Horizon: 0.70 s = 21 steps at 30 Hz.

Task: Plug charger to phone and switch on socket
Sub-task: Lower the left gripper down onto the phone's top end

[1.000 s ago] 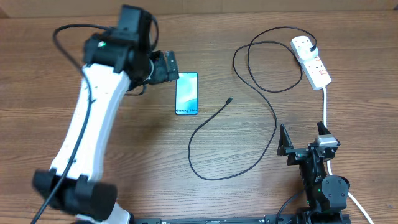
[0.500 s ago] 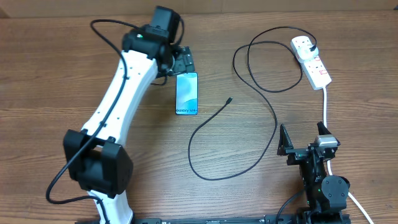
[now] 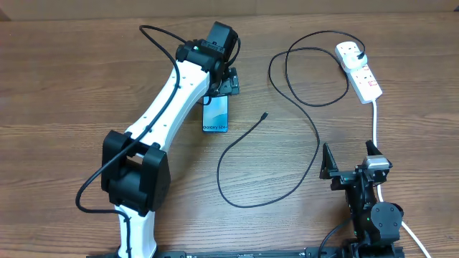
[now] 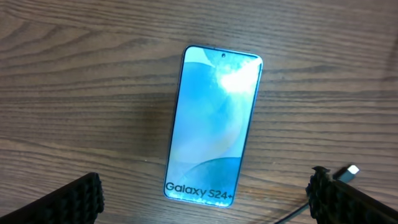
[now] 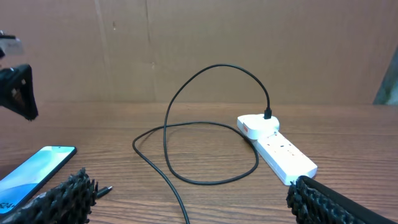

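The phone point(image 3: 215, 115) lies flat mid-table with its cyan screen up and "Galaxy S24+" text at its near edge; it lies in the middle of the left wrist view point(image 4: 214, 124). My left gripper point(image 3: 228, 80) hovers open over the phone's far end, its fingers point(image 4: 204, 182) either side of the phone and not touching it. The charger's black cable point(image 3: 318, 147) loops across the table. Its connector tip point(image 3: 265, 115) lies loose right of the phone point(image 4: 351, 169). Its plug sits in the socket point(image 3: 361, 72), a white power strip at the far right point(image 5: 277, 146). My right gripper point(image 3: 350, 159) is open and empty near the front edge.
The strip's white cord point(image 3: 376, 122) runs down the right side, past my right arm. The cable's big loop point(image 3: 237, 201) lies between the phone and my right gripper. A cardboard wall point(image 5: 249, 43) stands behind the table.
My left arm has swung right from beside the phone's far left corner to above its far end. Phone, cable, strip and right arm have not moved.
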Available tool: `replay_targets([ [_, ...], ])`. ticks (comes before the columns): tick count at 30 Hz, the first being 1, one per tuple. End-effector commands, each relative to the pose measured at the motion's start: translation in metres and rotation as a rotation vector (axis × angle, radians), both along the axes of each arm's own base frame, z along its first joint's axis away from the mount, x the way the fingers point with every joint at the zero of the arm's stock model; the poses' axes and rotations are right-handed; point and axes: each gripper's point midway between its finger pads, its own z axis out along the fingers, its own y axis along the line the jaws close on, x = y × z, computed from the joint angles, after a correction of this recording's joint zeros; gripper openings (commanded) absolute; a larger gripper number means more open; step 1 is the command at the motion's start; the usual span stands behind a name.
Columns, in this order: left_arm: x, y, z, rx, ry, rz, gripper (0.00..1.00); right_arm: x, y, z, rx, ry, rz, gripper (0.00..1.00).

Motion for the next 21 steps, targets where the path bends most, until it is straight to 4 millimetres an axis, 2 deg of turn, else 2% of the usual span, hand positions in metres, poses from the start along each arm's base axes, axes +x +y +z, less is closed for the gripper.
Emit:
replay_targets([
  [1, 0.005, -0.005, -0.004, -0.005, 0.004, -0.03, 1.0, 0.0, 0.001, -0.002, -0.001, -0.003, 0.003, 1.0],
  [6, 0.002, -0.007, -0.016, -0.001, 0.044, -0.054, 1.0, 0.0, 0.001, -0.002, -0.001, -0.003, 0.004, 1.0],
  [10, 0.001, -0.018, -0.017, -0.034, 0.054, -0.158, 1.0, 0.0, 0.001, -0.002, -0.001, -0.003, 0.003, 1.0],
  [21, 0.005, -0.018, -0.022, -0.032, 0.049, -0.158, 1.0, 0.0, 0.001, -0.002, -0.001, -0.003, 0.003, 1.0],
])
